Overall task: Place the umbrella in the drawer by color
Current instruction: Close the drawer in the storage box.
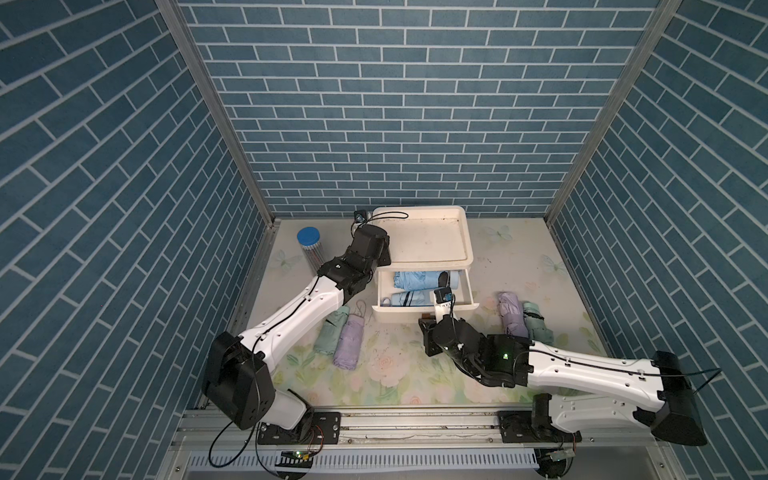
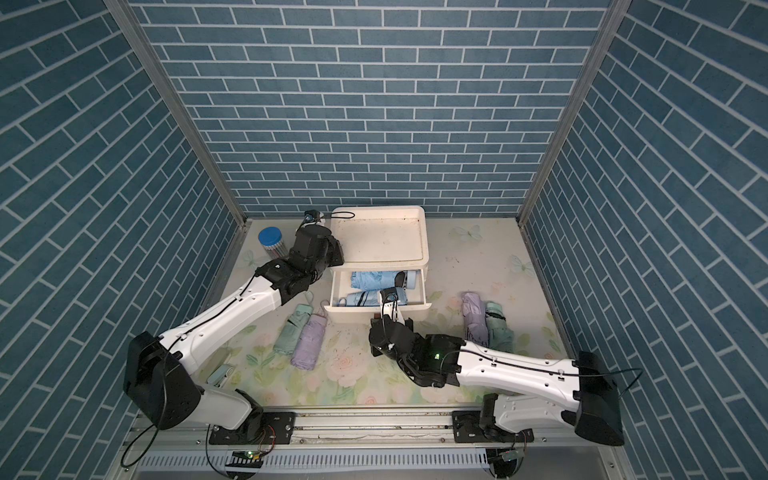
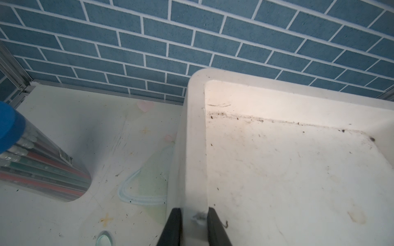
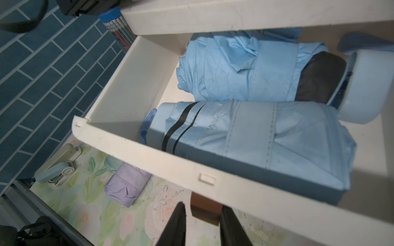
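The white drawer [image 1: 424, 311] [image 4: 191, 168] stands pulled out of its cabinet [image 1: 466, 237]. Two light blue folded umbrellas lie inside it: a plain one [image 1: 415, 280] [image 4: 238, 70] behind, a black-striped one [image 1: 409, 298] [image 4: 255, 136] in front. A purple umbrella [image 1: 348, 343] and a green one [image 1: 330, 332] lie on the mat to the left. Another purple [image 1: 512, 313] and green [image 1: 537, 323] pair lies to the right. My left gripper [image 3: 195, 223] is shut on the cabinet's left top rim [image 3: 195, 149]. My right gripper [image 4: 202, 213] straddles the brown drawer handle [image 4: 206, 208], with a small gap on one side.
A clear jar of pencils with a blue lid [image 1: 309, 245] [image 3: 32, 161] stands left of the cabinet by the back wall. A small pale blue stapler-like object [image 2: 220, 374] [image 4: 59, 168] lies near the left arm. Brick-pattern walls enclose three sides.
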`<move>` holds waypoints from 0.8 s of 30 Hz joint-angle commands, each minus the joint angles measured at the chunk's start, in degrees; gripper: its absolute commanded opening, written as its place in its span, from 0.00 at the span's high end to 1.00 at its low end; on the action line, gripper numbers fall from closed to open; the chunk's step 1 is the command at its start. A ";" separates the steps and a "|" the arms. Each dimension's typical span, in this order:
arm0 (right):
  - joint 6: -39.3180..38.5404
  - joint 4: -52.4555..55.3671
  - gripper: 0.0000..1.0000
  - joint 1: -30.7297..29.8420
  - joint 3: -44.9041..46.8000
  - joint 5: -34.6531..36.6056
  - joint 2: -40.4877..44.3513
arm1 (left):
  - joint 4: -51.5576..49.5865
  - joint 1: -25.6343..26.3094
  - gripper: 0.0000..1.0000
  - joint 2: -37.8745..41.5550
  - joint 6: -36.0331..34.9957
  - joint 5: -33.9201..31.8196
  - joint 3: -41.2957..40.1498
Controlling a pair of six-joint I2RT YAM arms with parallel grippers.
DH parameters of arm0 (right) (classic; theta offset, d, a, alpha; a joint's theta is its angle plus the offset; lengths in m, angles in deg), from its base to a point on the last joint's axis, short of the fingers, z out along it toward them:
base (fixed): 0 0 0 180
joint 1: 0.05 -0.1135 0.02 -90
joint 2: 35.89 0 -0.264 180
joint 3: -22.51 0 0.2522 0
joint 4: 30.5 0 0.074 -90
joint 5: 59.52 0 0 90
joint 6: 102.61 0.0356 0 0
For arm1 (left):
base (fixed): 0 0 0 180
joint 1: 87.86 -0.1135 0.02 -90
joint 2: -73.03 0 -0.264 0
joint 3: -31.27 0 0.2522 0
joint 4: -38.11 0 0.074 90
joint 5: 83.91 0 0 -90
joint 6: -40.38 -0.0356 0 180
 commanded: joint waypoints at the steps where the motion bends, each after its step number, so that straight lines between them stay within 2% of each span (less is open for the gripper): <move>1: -3.66 -3.69 0.72 1.51 -3.05 3.39 -0.72 | -7.99 1.27 1.00 -0.86 3.14 6.81 0.24; 8: -4.29 -4.53 0.74 5.20 -3.37 3.69 -1.32 | -9.52 1.27 1.00 -1.95 1.77 6.22 1.71; 17: -9.00 -12.28 0.54 11.07 -1.81 -3.67 -2.57 | -9.94 1.27 1.00 -2.77 0.64 7.75 1.80; 24: -13.23 -18.52 0.52 14.12 -2.33 -5.06 -5.56 | -10.61 1.27 1.00 -3.01 0.31 8.17 1.76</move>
